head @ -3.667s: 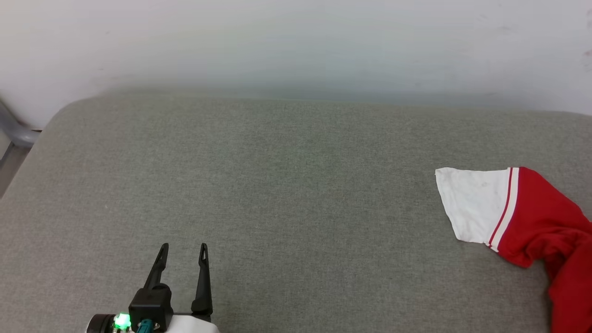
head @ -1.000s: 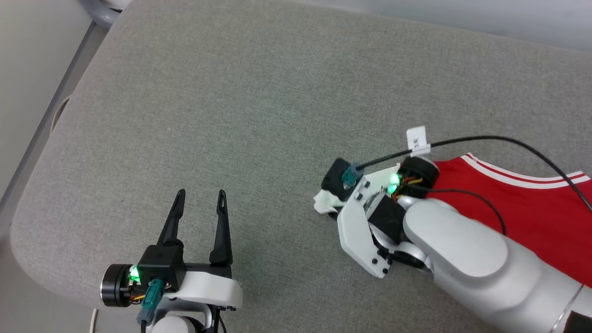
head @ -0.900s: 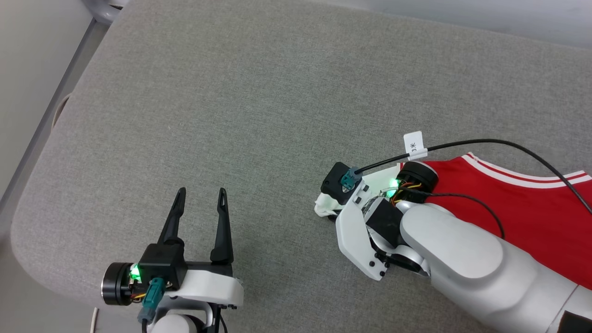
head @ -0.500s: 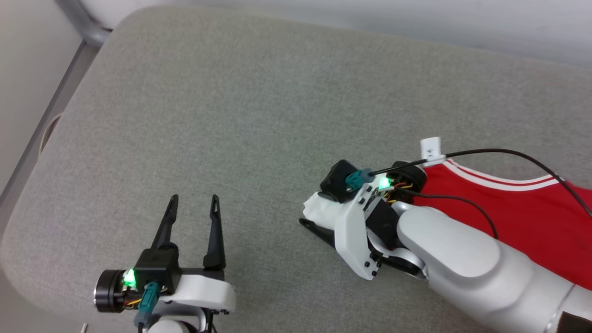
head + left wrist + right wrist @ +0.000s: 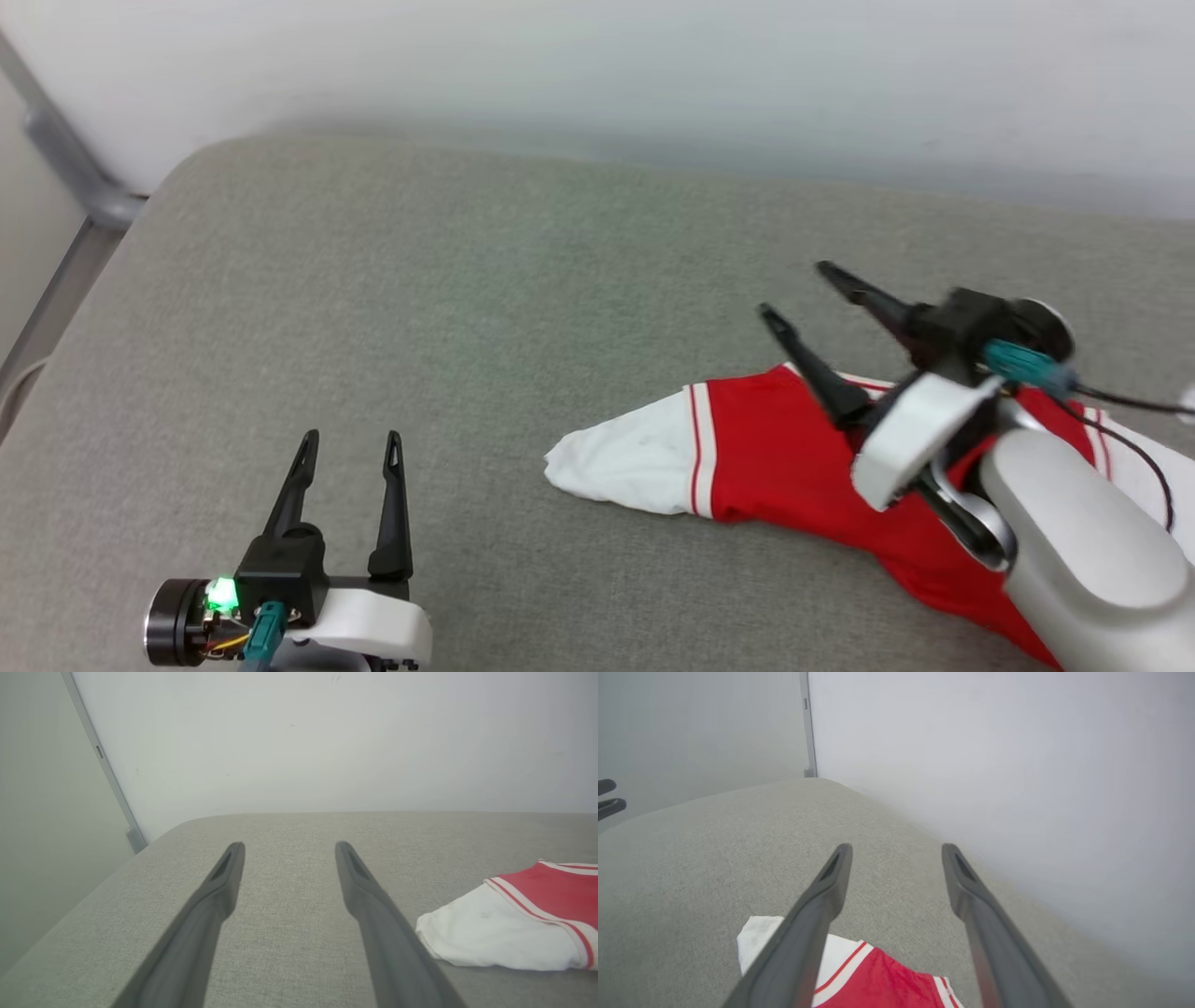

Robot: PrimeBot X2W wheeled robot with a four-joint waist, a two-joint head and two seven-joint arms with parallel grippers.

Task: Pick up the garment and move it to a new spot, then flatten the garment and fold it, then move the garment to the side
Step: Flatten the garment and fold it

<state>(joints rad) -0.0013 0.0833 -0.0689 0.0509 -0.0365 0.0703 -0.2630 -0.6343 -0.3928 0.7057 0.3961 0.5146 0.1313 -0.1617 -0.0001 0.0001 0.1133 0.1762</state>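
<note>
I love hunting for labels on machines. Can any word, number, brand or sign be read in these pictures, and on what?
No text can be read anywhere.
On the garment: red and white cloth with striped trim, no numerals or letters on the part that shows.
On the left gripper and the right gripper: plain dark fingers, unmarked.
On the white tab at the head view's right edge: cut off, unreadable.
</note>
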